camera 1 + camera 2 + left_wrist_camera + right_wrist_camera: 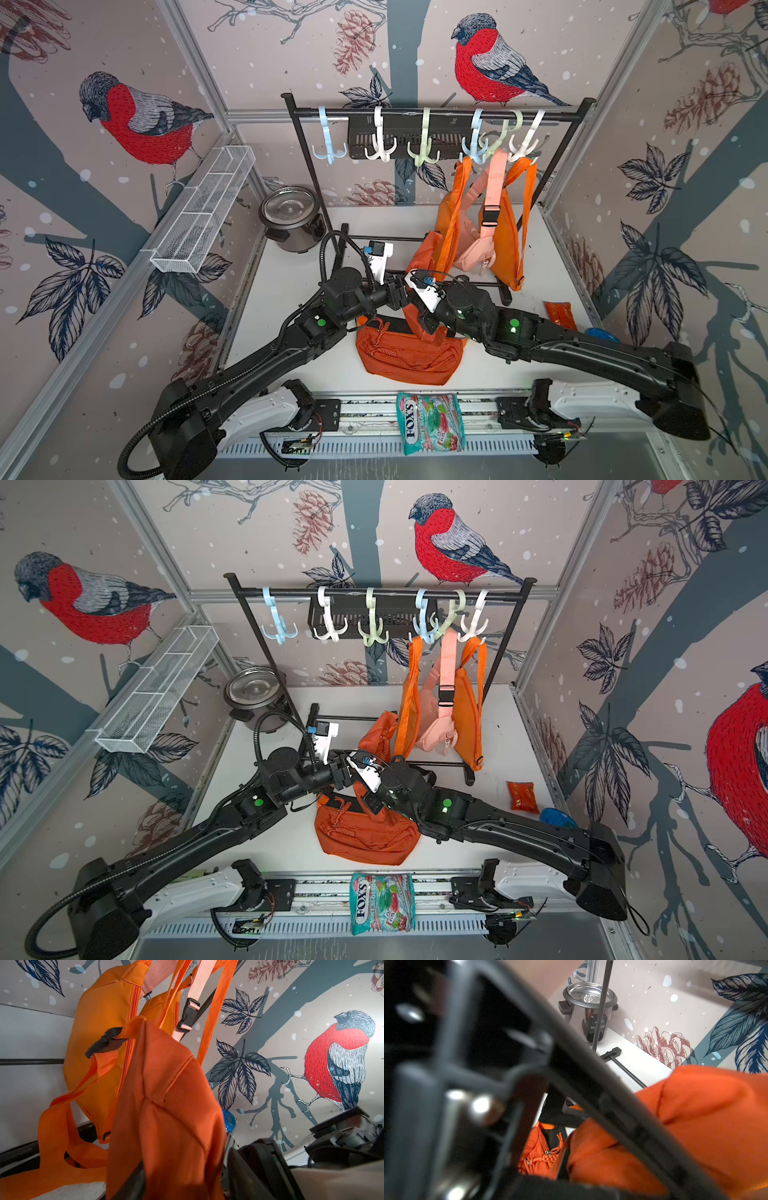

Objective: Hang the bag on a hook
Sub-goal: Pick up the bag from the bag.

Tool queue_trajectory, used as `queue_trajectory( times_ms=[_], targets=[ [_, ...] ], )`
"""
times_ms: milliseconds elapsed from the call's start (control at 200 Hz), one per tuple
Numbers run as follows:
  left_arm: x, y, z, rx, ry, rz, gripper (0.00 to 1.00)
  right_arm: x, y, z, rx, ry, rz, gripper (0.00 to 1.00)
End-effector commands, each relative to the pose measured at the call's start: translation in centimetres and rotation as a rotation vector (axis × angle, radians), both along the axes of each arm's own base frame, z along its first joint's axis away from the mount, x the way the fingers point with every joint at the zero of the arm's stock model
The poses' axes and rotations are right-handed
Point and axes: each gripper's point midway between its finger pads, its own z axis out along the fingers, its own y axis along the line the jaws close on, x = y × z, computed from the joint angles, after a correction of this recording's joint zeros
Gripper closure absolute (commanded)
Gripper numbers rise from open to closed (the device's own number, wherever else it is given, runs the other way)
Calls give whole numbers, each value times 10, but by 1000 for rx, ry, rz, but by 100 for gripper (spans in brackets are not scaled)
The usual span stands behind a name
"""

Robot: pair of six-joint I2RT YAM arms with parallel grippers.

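A dark orange bag (pixel 423 257) is held up at mid-table under the black rack (pixel 436 113). More dark orange bag (pixel 409 357) lies flat below it; I cannot tell whether they are one piece. My left gripper (pixel 182 1184) is closing around a thick fold of the raised bag (pixel 166 1105). My right gripper (pixel 564 1169) faces it nose to nose, shut on the same bag (pixel 675 1126). In both top views the two grippers meet (pixel 345 771). The blue hook (pixel 329 145), white hook (pixel 379 143) and green hook (pixel 424 145) hang bare.
Three hooks at the rack's right end carry two orange bags (pixel 513 232) and a pink one (pixel 471 245). A rice cooker (pixel 291 218) stands back left and a wire basket (pixel 203 212) is on the left wall. A candy pack (pixel 430 422), a red packet (pixel 561 313) and a blue disc (pixel 600 332) lie near the edges.
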Motion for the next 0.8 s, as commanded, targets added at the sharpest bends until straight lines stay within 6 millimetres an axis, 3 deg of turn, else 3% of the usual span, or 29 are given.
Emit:
queue_trajectory(
  times_ms=[0,110,170,250,360,465,595,796],
  targets=[
    [0,0,14,-22,-43,3,71,4,-5,5,-6,-31,-25,88],
    [2,5,13,-4,-46,30,91,-3,-9,12,15,-42,3,61],
    [2,9,13,-1,-52,48,100,-11,-10,14,33,-45,48,38],
    [1,12,13,-4,-68,58,100,-24,-14,24,74,-53,108,25],
    [-2,19,17,-1,-101,70,100,-34,-27,39,131,-62,160,17],
    [-6,26,24,1,-142,77,100,-31,-45,50,205,-45,196,16],
    [-17,32,38,-7,-198,49,100,-2,-77,61,311,-26,92,14],
    [-36,37,59,10,-255,-32,100,41,-108,46,346,53,-63,12]
  ],
)
